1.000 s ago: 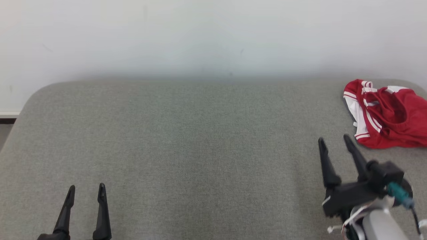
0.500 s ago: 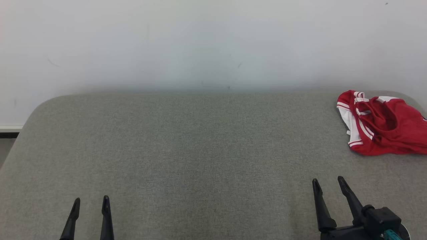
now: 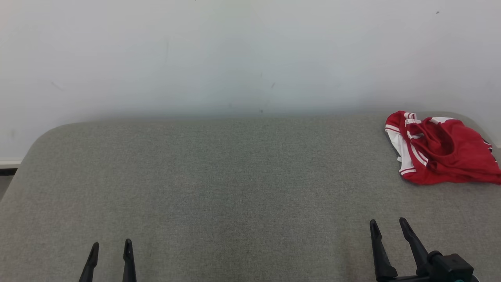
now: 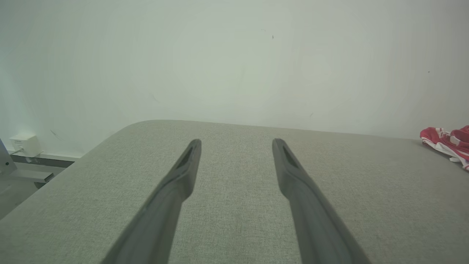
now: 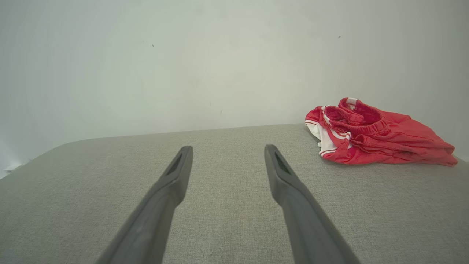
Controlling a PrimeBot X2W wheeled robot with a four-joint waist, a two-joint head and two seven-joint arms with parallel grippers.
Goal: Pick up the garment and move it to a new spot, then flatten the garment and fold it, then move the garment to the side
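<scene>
I'm seeing my left fingers and right fingers hovering spread wide, gripping nothing, while the red garment is lying crumpled at the tabletop far right.

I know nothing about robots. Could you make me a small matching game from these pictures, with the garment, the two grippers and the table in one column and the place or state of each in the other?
Things:
1. garment
2. left gripper
3. right gripper
4. table

Descriptions:
A. grey, cloth-covered, with rounded corners
B. open and empty, low on the head view's right
C. crumpled, red with white stripes, at the far right corner
D. open and empty, low on the head view's left

Pairs: 1-C, 2-D, 3-B, 4-A
</scene>
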